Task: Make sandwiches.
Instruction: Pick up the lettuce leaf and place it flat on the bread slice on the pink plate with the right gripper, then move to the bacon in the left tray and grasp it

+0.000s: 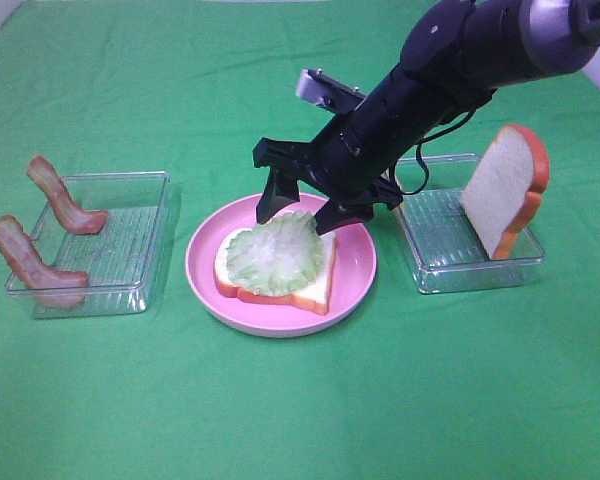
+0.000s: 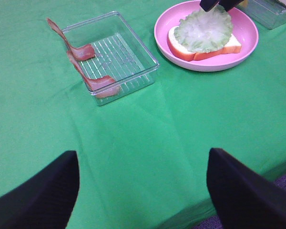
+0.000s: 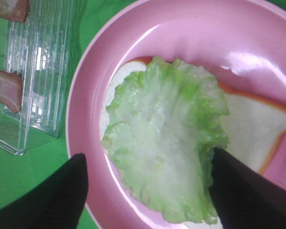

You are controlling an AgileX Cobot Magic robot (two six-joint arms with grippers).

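The fingers [image 3: 43,200] of the right gripper [image 1: 298,214] stand spread wide, pinching nothing, poised low over the far edge of the lettuce leaf [image 1: 277,250] in the middle of the high view. The leaf sits between and just below the two tips, lying free on a bread slice [image 1: 315,285] that rests flat on the pink plate [image 1: 355,290]. I'd say that is the sandwich's base, laid flat so later layers can rest on it. The right tip may touch the leaf's edge; I cannot tell. At the frame's right, a second bread slice [image 1: 505,190] leans upright in a clear tray [image 1: 450,270], easy to pinch by its edge. At the left, two bacon strips [image 1: 65,195] hang over another clear tray [image 1: 130,250]. The left gripper [image 2: 143,191] is also spread and empty, above the green cloth [image 1: 300,420], well apart from the plate.
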